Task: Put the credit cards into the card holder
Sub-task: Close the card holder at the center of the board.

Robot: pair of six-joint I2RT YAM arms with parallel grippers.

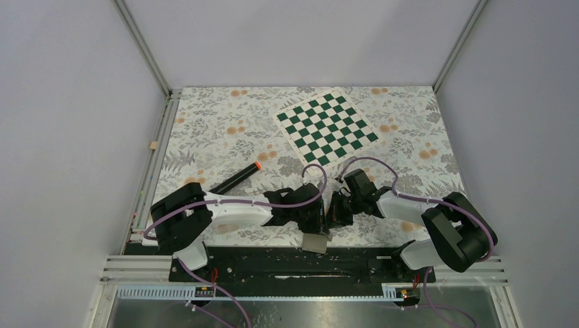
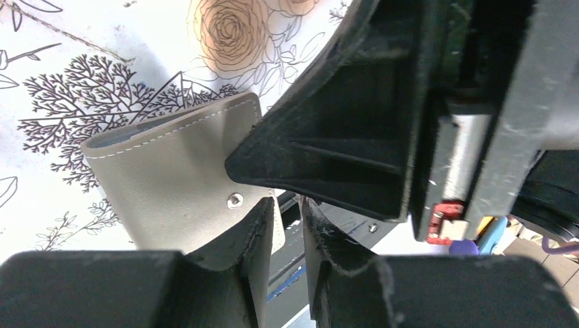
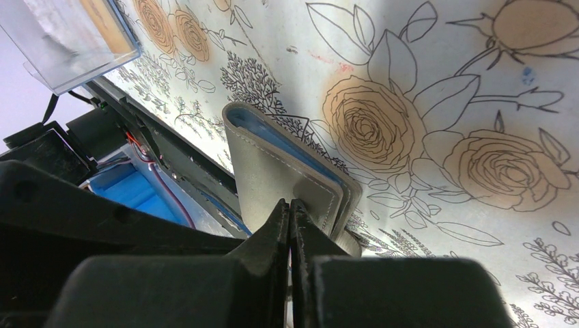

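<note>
Left fingers (image 2: 259, 229) slightly apart at card holder (image 2: 164, 178) | right fingers (image 3: 281, 225) closed, grip hidden

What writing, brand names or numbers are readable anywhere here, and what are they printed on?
No readable text anywhere.
The grey wallet, the green-and-white chessboard and the black marker carry no writing that shows.
The clear tray is too blurred to tell.
</note>
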